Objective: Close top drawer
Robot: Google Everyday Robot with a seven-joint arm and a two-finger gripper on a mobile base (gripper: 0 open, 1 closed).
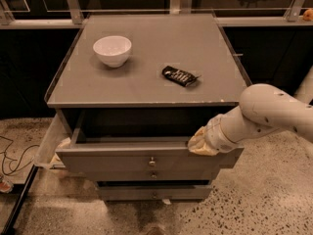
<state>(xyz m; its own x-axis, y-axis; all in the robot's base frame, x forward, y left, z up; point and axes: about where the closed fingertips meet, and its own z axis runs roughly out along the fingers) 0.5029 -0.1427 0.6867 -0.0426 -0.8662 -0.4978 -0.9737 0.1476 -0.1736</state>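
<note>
The top drawer [122, 159] is a wide grey drawer with a small metal knob [152, 161] at the centre of its front panel. It stands pulled out from the grey cabinet, with its dark inside showing. My gripper [199, 143] is at the right end of the drawer's front panel, against its top edge, at the end of my white arm [266, 114] that comes in from the right. Its fingers are visible just ahead of the wrist.
A white bowl [112, 50] and a dark snack packet [180, 76] lie on the cabinet top [146, 84]. Two more grey drawer fronts with knobs [154, 194] sit below. A pale side tray [49, 143] hangs at the left. A cable [10, 155] lies on the speckled floor.
</note>
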